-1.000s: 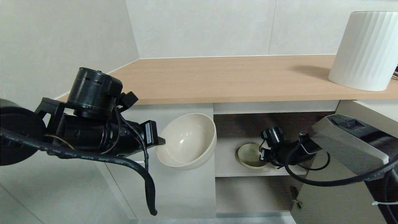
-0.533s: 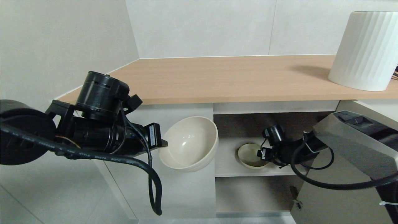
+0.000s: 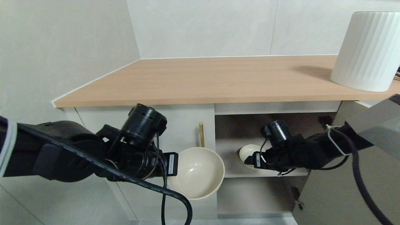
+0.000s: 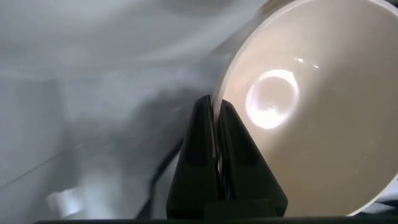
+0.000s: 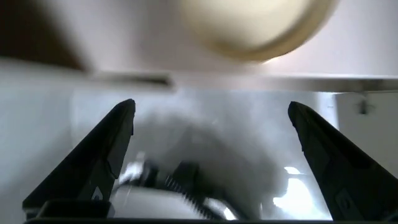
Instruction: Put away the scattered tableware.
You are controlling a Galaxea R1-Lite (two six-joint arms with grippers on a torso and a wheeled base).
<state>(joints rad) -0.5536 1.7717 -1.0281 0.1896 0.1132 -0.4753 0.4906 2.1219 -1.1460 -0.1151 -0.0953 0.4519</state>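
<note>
The left gripper [image 4: 216, 109] clamped the thin rim of the large bowl [image 4: 311, 118], glossy cream. The right gripper [image 5: 211, 109] stood spread wide, the round small bowl [image 5: 255, 25] just beyond its jaws.

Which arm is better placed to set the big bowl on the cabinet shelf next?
Left. Its jaws are shut on the rim of the big bowl, just beside the open compartment. The right arm's jaws stand open and empty by the small bowl on the shelf.
</note>
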